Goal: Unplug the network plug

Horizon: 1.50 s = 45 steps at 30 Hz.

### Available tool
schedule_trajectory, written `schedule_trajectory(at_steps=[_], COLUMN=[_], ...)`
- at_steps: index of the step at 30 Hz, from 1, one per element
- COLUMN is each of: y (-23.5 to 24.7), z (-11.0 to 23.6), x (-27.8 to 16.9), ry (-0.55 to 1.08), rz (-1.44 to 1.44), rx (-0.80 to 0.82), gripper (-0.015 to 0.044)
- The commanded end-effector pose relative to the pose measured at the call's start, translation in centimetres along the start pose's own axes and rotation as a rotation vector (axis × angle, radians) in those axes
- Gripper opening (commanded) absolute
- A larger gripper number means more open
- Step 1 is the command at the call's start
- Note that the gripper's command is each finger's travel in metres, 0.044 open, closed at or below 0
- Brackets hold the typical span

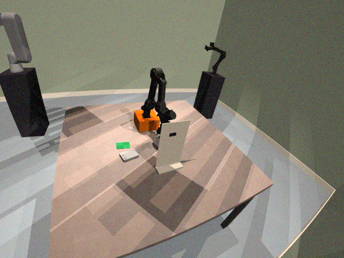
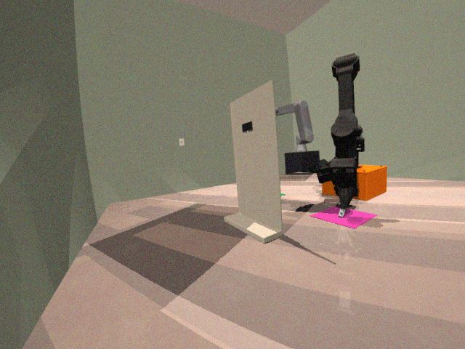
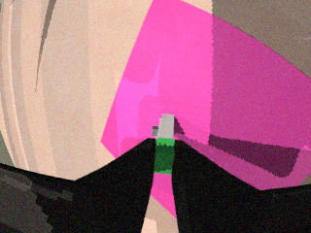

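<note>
Pincer is gripping the plug w/ tip pointing down over pink square on desk.

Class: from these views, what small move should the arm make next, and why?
Probably open the gripper. It is shut on the plug, which is out of the panel and low over the pink square; whether it touches the table cannot be told, so ease down first if needed.
</note>
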<state>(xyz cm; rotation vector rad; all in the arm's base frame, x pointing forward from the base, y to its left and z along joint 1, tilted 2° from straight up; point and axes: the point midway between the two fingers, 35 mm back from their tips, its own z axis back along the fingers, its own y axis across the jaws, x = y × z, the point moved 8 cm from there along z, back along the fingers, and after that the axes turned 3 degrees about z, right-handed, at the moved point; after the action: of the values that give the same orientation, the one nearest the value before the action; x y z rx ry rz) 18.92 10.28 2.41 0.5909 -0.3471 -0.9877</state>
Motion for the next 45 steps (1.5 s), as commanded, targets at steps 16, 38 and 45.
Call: schedule_trajectory(at_steps=[16,38,45], y=[0.0,0.1,0.2], z=[0.2,1.4,1.8], x=[0.0,0.0,0.0], ry=[0.0,-0.001,-0.002], rz=[0.0,-0.001,-0.001], rx=[0.0,-0.001,-0.001], gripper=[0.0156,0.0156,0.0156])
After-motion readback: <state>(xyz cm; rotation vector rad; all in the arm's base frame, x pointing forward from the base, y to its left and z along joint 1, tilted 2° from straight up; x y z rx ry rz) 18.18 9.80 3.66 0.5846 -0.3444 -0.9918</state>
